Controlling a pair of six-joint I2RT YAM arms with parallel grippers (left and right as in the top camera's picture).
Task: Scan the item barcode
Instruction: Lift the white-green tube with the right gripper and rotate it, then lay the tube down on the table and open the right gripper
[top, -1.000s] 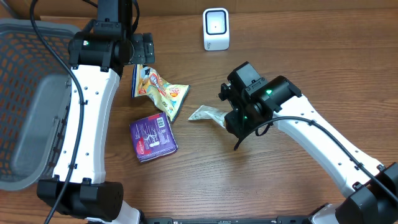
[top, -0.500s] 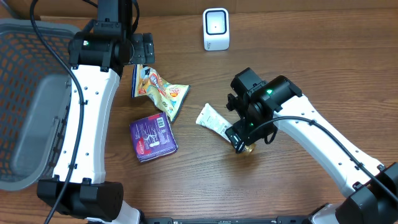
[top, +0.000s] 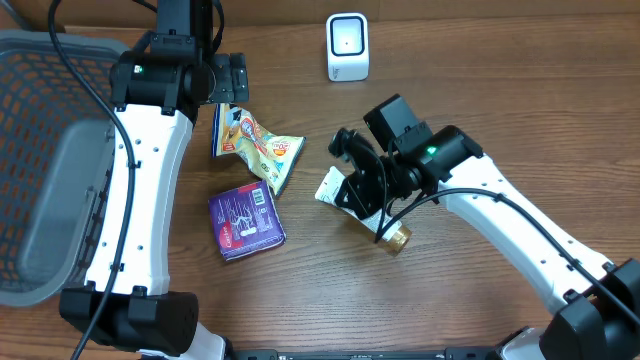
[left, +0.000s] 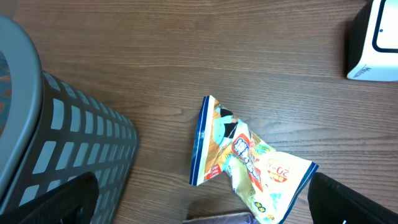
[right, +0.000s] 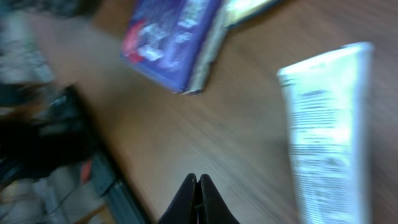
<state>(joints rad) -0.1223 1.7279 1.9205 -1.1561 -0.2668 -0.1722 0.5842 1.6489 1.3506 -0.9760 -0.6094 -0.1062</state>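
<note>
Nearest, a white tube with a gold cap is seen lying flat on the desk, right of centre — it is not gripped. The right end effector is clenched on nothing, its tips shown beside the tube and apart from it. A purple packet is laid to the left. Farther back, a snack bag is found below the left end effector, which is spread wide — nothing is held. A scanner is stood at the far edge, and a basket at the far left.
</note>
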